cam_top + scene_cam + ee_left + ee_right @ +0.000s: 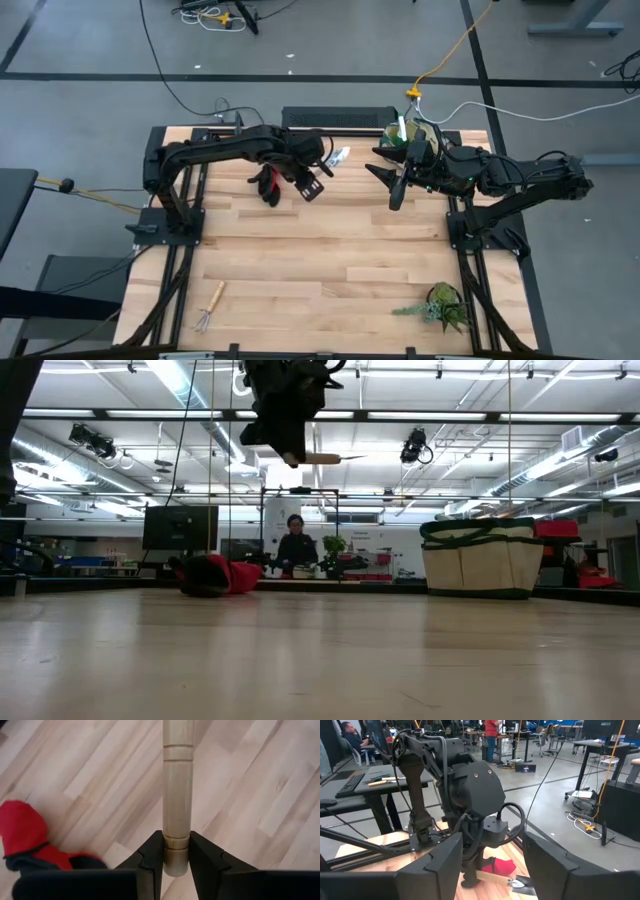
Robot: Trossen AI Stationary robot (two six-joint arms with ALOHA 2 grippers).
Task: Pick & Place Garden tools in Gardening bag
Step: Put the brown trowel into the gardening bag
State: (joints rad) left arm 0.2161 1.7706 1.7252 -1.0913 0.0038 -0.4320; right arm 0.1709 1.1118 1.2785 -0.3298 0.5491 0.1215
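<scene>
— Between the left hand's [176, 862] fingers, what is clamped?
— The trowel [177, 795], held by the butt of its wooden handle. The handle runs straight out ahead of the fingers, above the worktop [260, 785]; in the high view its silver blade pokes out past the hand toward the right arm.
— And just beside that hand?
— The red-and-black gloves [266, 184] lie on the worktop, slightly below and to one side of it.
— Farther out?
— The right hand [397, 186] hovers opposite, fingers apart with nothing between them, and its camera looks straight at the left arm. Directly behind that right hand sits the gardening bag [483, 556], upright at the worktop's back edge.
— Anything well away from both hands?
— The little rake [208, 308] lies at the near left corner, and a leafy plant [441, 306] at the near right. A person [295, 546] stands in the room beyond.
</scene>
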